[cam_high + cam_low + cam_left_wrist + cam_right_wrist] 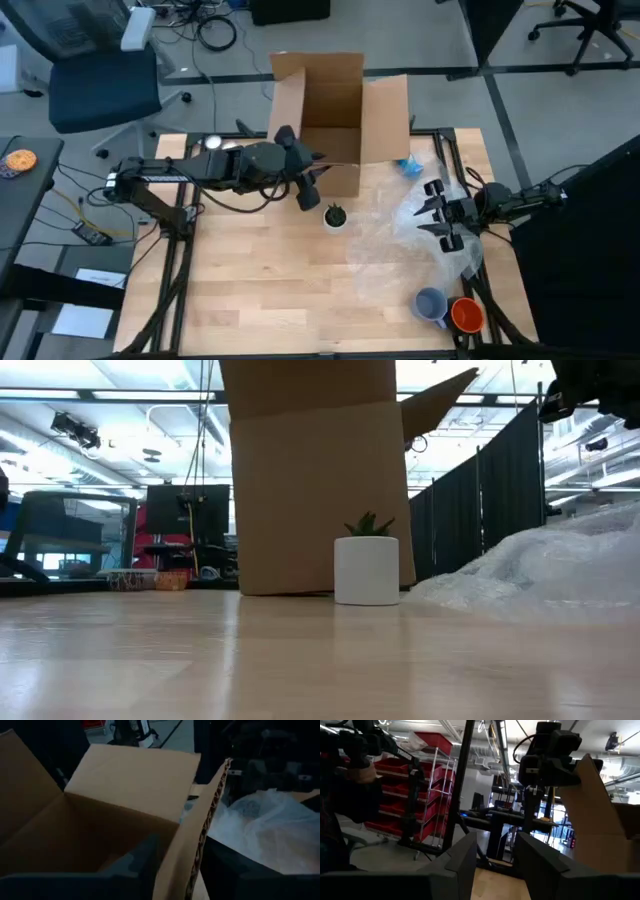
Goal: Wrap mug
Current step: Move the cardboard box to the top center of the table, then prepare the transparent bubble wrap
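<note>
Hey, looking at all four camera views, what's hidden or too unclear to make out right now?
- Inside of the cardboard box: its floor is dark in the left wrist view.
- Orange mug and blue mug: small at the high view's edge, absent from the other views.
- Blue item by the bubble wrap: too small to identify.
- Left gripper: opening unclear.

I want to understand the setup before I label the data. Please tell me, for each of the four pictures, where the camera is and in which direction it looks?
High view: above the table, looking straight down; shows both arms, left gripper, right gripper.
Low view: at table-top height, looking level across at the small potted plant; part of one arm shows at the top right corner.
Left wrist view: on the left arm, looking into the cardboard box; own fingers below.
Right wrist view: on the right arm, looking level across the room; own open fingers below.
All four share the box.
</note>
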Robot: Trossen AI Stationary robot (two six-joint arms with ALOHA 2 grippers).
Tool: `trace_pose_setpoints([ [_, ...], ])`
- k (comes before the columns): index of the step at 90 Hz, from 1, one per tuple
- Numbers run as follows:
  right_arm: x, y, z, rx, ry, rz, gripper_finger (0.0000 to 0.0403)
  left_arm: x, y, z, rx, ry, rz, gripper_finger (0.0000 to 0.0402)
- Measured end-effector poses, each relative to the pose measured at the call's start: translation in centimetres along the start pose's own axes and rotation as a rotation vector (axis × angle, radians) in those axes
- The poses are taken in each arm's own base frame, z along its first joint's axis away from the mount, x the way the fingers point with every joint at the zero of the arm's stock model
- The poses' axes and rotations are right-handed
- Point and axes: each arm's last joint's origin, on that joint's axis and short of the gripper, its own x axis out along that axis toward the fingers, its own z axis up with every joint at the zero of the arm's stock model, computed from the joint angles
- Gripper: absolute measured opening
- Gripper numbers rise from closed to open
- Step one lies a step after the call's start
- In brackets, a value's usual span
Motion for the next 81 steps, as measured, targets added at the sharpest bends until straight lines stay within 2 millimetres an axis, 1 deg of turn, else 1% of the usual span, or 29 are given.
trace_pose_setpoints([
  [15,0.0,0.0,0.0,0.000,0.000,0.000,0.0117,-0.2,-0.5,1.6,-0.058,-0.152,-0.196,0.0143],
  [23,0.0,0.0,0.0,0.000,0.000,0.000,0.0117,-0.4,-0.6,2.3,-0.058,-0.231,-0.258,0.0145],
  [32,0.0,0.0,0.0,0.000,0.000,0.000,0.0117,-1.9,0.1,3.1,-0.058,-0.287,-0.265,0.0145],
  [39,0.0,0.0,0.0,0.000,0.000,0.001,0.0117,-4.3,0.8,4.0,-0.063,-0.343,-0.283,0.0145],
  [45,0.0,0.0,0.0,0.000,0.000,0.000,0.0117,-7.3,1.4,4.8,-0.063,-0.400,-0.352,0.0145],
  [50,0.0,0.0,0.0,0.000,0.000,0.000,0.0117,-10.3,1.8,5.1,-0.050,-0.438,-0.443,0.0145],
  [59,0.0,0.0,0.0,0.000,0.000,0.000,0.0117,-15.2,2.4,4.7,-0.020,-0.443,-0.615,0.0145],
  [64,0.0,0.0,0.0,0.000,-0.001,0.000,0.0117,-17.4,2.7,3.8,0.001,-0.408,-0.691,0.0145],
  [70,0.0,0.0,0.0,0.000,0.000,0.000,0.0117,-19.8,3.2,2.1,0.033,-0.329,-0.773,0.0145],
  [77,0.0,0.0,0.0,0.000,0.000,0.000,0.0117,-21.7,3.5,-0.6,0.045,-0.208,-0.861,0.0145],
  [81,0.0,0.0,0.0,0.000,0.000,0.000,0.0117,-22.2,3.6,-2.1,0.022,-0.148,-0.904,0.0145],
])
